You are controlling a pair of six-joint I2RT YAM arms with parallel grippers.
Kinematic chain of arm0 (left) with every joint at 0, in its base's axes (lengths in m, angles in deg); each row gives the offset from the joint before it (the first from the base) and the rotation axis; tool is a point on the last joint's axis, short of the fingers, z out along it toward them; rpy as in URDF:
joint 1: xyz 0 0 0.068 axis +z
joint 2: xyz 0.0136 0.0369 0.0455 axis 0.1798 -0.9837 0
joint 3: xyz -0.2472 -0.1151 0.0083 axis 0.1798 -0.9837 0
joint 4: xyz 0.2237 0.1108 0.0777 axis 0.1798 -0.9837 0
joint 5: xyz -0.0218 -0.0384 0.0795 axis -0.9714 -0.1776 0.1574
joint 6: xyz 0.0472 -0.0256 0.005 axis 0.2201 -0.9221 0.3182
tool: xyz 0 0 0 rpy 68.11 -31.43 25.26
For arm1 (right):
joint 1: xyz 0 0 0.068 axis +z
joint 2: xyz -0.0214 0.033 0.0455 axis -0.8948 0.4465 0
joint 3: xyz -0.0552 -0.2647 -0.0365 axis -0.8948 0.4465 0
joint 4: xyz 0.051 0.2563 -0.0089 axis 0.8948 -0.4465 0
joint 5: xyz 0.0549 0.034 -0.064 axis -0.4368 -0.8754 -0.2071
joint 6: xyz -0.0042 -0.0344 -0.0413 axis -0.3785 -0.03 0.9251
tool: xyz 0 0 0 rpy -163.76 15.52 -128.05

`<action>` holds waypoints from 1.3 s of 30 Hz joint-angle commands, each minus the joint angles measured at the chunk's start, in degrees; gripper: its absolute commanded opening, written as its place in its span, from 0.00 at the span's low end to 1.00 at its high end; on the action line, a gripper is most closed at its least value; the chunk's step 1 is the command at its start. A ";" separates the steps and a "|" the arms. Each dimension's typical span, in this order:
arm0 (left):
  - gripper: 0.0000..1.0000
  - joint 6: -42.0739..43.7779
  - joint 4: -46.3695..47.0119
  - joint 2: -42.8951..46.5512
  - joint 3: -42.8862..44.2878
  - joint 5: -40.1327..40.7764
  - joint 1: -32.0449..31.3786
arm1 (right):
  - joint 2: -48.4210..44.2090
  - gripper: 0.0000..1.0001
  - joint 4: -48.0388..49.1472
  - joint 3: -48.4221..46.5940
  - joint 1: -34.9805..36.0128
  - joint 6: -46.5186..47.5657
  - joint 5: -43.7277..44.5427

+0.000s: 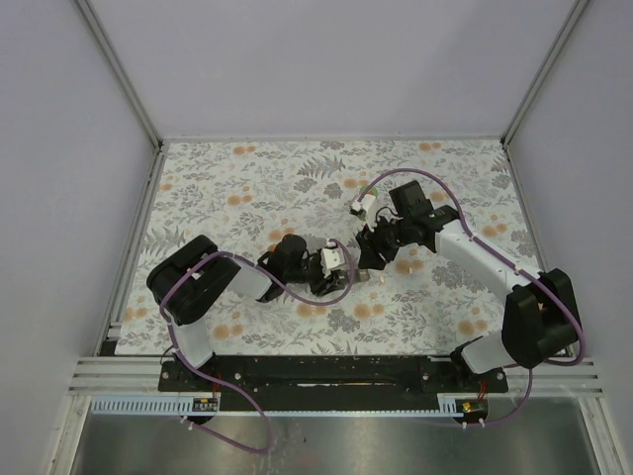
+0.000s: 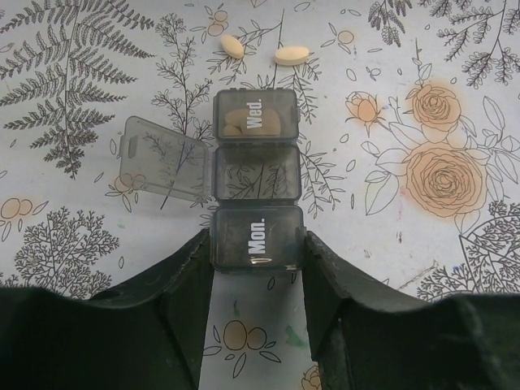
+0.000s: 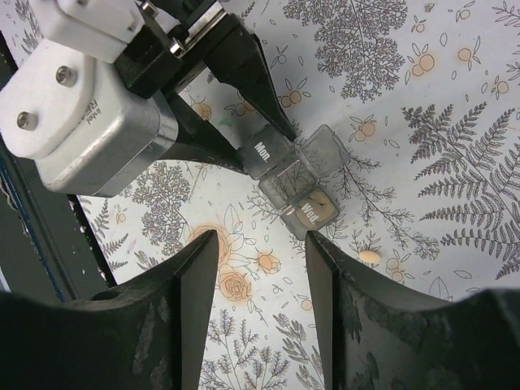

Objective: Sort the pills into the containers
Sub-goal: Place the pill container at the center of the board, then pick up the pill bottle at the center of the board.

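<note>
Left wrist view: the clear lid (image 2: 161, 169) of the middle cell lies flipped out to the left of the pill organizer (image 2: 256, 175). That cell is bare, seemingly ready for filling. The left gripper (image 2: 257, 244) is clamped on the Mon. end, likely to pin the organizer steady. A tan pill shows inside the Wed. cell (image 2: 254, 115). A loose pill (image 2: 232, 45) and a second pill (image 2: 291, 55) lie just beyond that end. The right gripper (image 3: 262, 240) hovers above the organizer, jaws apart, holding nothing.
</note>
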 commanded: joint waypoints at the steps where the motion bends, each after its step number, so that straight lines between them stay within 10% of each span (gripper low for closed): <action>1: 0.43 0.32 0.73 -0.67 1.89 -0.32 -0.21 | -2.62 0.56 -0.38 0.24 -0.46 0.23 -1.20; 16: 0.89 -0.99 1.61 2.40 0.31 0.12 -0.12 | -4.38 0.57 -0.91 0.77 -1.08 0.06 -1.29; 26: 0.93 -1.25 -18.04 17.95 5.83 -0.94 0.84 | -7.80 0.65 -1.44 0.24 -2.39 -1.96 0.29; 30: 0.93 -2.57 -30.80 24.19 11.63 1.87 1.63 | -10.09 0.99 -1.35 0.50 -2.48 -2.67 3.80; 39: 0.93 -12.76 -46.88 30.88 20.16 -2.52 13.84 | -16.07 0.99 3.74 5.16 -2.92 -8.28 8.55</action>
